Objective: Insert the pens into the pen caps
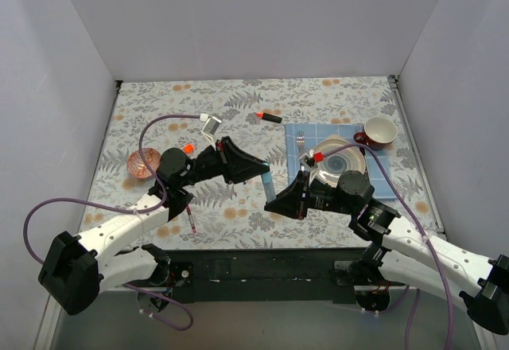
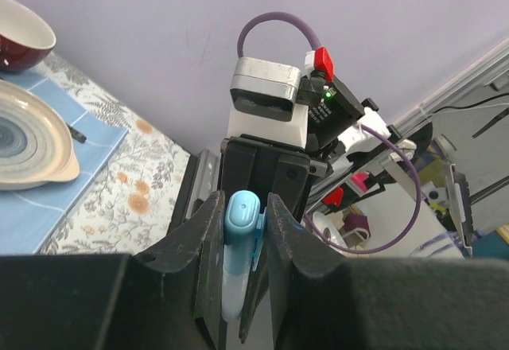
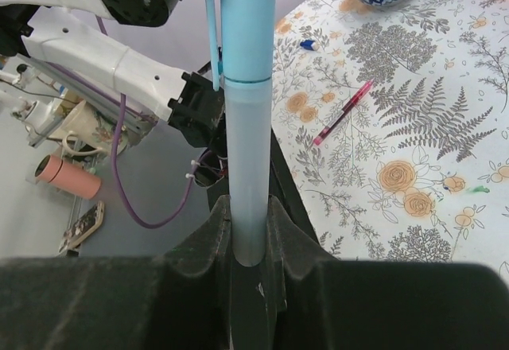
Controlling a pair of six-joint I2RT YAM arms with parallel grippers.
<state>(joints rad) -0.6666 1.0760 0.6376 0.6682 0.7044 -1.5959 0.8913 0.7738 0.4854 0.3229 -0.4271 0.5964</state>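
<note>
Marker look: the light-blue marker point(image 3: 250, 167) is showing as a chunky, pale blue-grey barrel running straight up the right wrist view, and a brighter blue section is sitting on its far end with a clear seam between the two.
Cap look: the light-blue cap point(image 2: 239, 211) is showing a rounded end and a clip along one side.
Left hand: the left hand point(image 2: 243, 227) is pinching closed on the light-blue cap, with a finger pressing on each side.
Right hand: the right hand point(image 3: 249, 215) is clamping closed on the lower barrel of the light-blue marker.
Where: the marker is hanging in the air above the tabletop point(image 1: 238, 103), between the two hands, which are facing each other tip to tip near the middle.
Around: a maroon-red pen point(image 1: 192, 221) is lying by the left arm. A black marker point(image 1: 270, 117) with an orange-red end is lying at the far side, and a patterned bowl point(image 1: 143, 163) is sitting at the left. A plate point(image 1: 343, 153), a fork point(image 1: 300, 138) and a cup point(image 1: 380, 131) are resting on a blue mat point(image 1: 293, 131) at the right. All of these are lying well apart from the two hands.
</note>
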